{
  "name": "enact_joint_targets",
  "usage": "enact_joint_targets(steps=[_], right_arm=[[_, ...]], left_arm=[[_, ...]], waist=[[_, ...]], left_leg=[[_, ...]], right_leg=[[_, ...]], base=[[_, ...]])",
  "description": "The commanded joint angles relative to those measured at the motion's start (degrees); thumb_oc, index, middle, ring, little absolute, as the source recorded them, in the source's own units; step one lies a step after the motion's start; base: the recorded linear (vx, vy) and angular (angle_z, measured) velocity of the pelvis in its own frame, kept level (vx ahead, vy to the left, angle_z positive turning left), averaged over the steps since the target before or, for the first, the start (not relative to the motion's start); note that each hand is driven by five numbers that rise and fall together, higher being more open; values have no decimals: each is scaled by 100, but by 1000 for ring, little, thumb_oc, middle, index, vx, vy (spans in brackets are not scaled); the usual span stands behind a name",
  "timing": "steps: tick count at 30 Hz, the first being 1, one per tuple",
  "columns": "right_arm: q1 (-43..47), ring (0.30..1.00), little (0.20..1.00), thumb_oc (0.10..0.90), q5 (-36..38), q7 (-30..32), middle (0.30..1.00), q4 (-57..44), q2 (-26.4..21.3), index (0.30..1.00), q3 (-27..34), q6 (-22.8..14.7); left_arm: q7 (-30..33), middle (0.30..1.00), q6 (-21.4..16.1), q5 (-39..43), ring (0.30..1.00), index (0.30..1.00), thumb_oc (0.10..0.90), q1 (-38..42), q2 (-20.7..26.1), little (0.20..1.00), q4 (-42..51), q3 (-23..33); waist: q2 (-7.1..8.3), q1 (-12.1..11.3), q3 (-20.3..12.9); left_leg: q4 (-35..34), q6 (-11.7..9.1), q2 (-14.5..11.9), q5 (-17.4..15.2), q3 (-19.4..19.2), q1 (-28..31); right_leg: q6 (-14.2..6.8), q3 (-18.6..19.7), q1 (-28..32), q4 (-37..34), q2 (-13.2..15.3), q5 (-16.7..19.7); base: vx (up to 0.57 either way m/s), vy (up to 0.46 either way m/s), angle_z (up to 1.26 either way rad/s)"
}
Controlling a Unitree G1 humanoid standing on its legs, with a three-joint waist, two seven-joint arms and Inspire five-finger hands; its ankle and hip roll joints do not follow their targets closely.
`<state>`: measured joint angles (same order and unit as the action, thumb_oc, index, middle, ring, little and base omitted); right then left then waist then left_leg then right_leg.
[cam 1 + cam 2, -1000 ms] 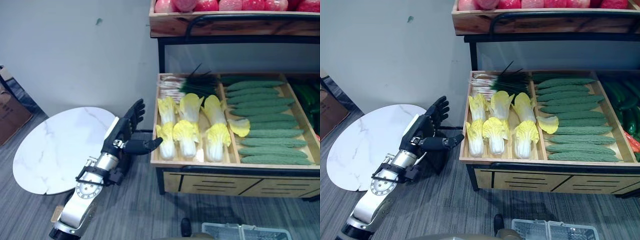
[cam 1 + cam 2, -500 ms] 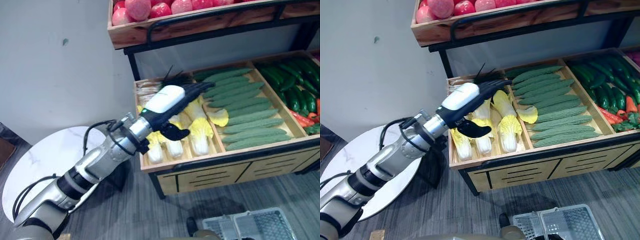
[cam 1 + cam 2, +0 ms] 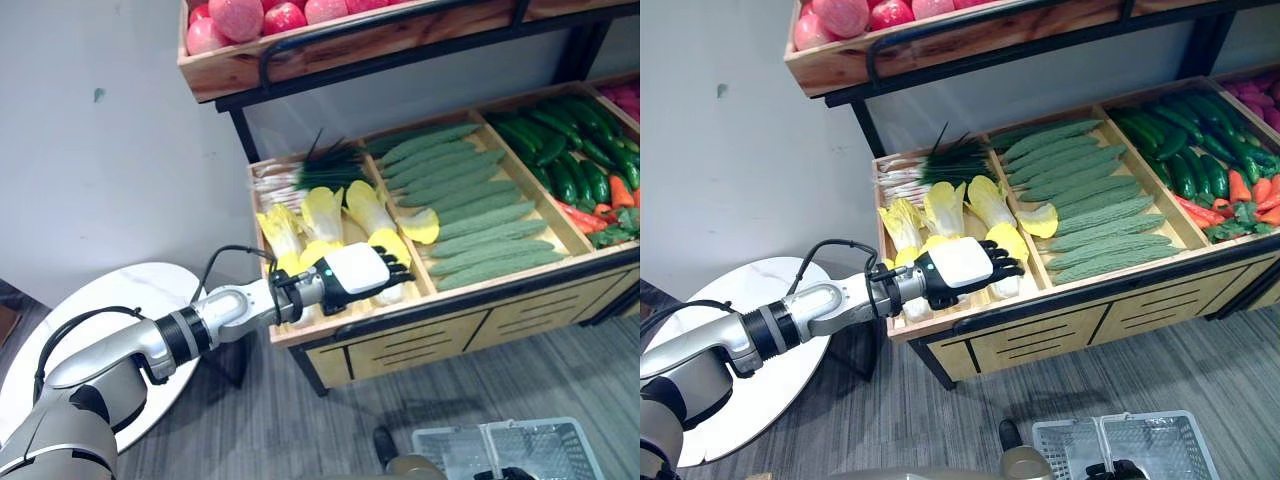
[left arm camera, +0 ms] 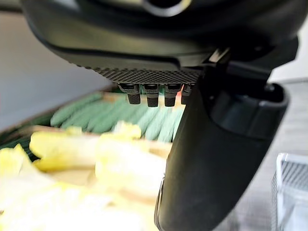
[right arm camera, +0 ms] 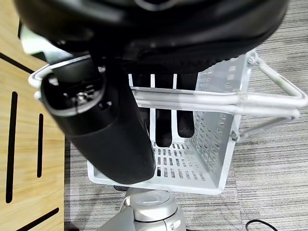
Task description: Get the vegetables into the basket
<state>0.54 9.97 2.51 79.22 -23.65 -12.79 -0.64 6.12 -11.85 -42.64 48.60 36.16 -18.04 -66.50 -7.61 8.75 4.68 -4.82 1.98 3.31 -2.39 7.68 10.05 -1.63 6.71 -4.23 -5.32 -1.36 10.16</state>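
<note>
Vegetables: yellow-white cabbages (image 3: 322,212) lying lengthwise in the wooden shelf's left bin, chives (image 3: 325,170) behind them; bumpy green gourds (image 3: 470,215) stacked crosswise in the middle bin. Basket (image 3: 520,450): pale perforated plastic, hanging upright from the right hand in front of the shelf, handles raised.

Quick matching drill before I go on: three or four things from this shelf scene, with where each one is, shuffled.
Things:
1. left hand
2. basket
3. red apples
4. carrots

Places:
A. top shelf crate
B. far right compartment of the lower shelf
C. over the cabbages
D. hanging from the right hand before the shelf

Pairs: 1-C, 2-D, 3-A, 4-B
</note>
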Motion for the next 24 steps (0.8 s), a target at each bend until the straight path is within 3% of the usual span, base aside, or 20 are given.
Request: enact_joint_targets(steps=[1, 10, 24], right_arm=[[150, 300, 300, 400, 103, 28, 300, -84, -181, 300, -273, -217], [162, 300, 300, 400, 115, 34, 300, -216, -117, 300, -472, -319], [372, 300, 300, 400, 4, 69, 300, -661, 4, 300, -944, -465]], left_arm=[[370, 1000, 369, -427, 1000, 1000, 900, 868, -67, 1000, -735, 471], [550, 1000, 708, -1044, 1000, 1000, 900, 923, -725, 1000, -2274, 213], [790, 1000, 1189, -1362, 1000, 1000, 900, 786, -1492, 1000, -3990, 304]], waist=[[271, -10, -100], [266, 127, -2], [248, 379, 139]], left_leg=[[-18, -298, 125, 297, 84, -491], [-18, -282, 91, 245, -19, -586], [-18, -310, 29, 254, -394, -904]], right_leg=[[-319, 184, 961, 35, 100, -954], [-336, 277, 821, 32, 83, -960], [-403, 570, 380, 32, 53, -793]], base=[[9, 2, -10], [33, 3, -6], [11, 4, -10]])
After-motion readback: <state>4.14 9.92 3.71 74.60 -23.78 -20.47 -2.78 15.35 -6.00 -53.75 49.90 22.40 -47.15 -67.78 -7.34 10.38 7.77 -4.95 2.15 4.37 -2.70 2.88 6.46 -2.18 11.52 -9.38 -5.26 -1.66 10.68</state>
